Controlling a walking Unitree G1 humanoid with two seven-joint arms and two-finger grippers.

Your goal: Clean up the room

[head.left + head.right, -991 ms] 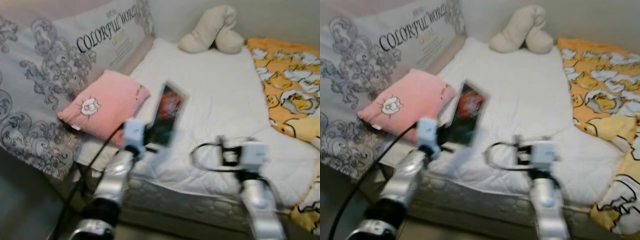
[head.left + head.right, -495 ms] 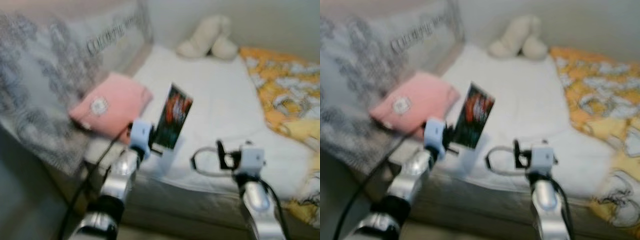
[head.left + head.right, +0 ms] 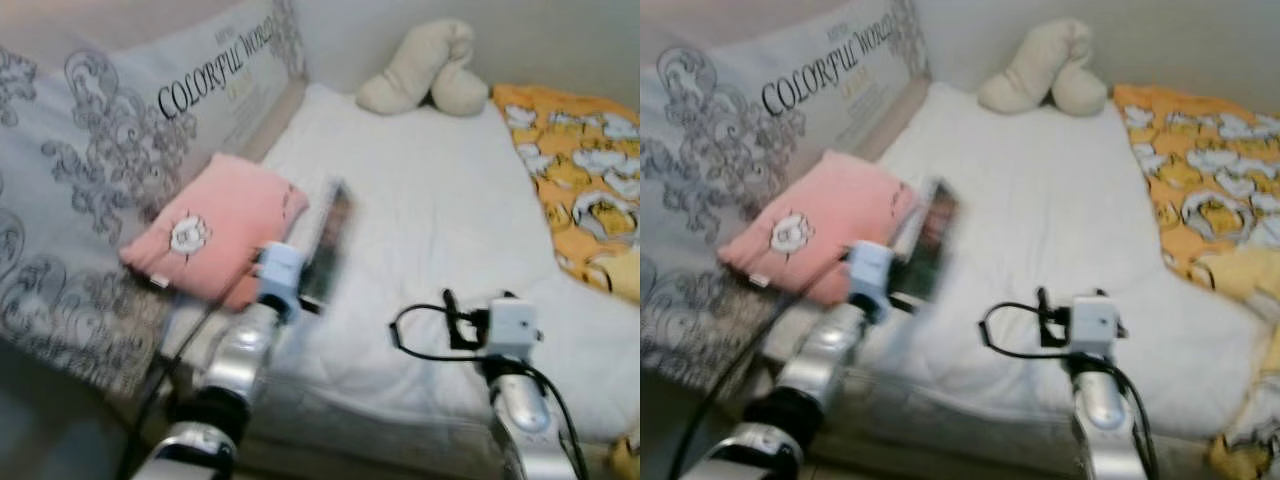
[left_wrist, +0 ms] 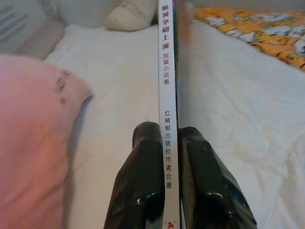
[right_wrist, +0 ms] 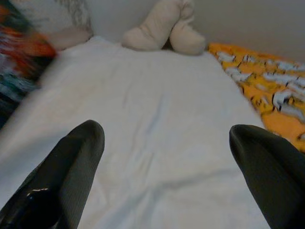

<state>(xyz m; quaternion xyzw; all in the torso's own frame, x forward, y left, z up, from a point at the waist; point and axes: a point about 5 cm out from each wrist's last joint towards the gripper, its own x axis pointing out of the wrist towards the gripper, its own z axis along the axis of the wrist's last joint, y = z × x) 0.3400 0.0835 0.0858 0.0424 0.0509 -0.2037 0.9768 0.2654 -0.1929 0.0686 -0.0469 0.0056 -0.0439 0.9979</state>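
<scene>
1. Two grippers are raised over the near edge of the bed; you have the left gripper clamped on a thin book, its black fingers pressing the two covers at the lower end.
2. You hold the book upright above the white sheet, just beside the pink pillow. Its long axis runs straight out along the fingers, up and away from the gripper.
3. You see it nearly edge-on from the head; the wrist camera faces the white spine with its column of printed characters, so the covers face sideways and the free end points toward the cream plush toy at the far side.
4. Your right gripper hovers low over the sheet with its fingers spread wide and nothing between them.
5. You also have a large grey patterned cushion behind the pink pillow, and an orange cartoon-print blanket along the right side.
</scene>
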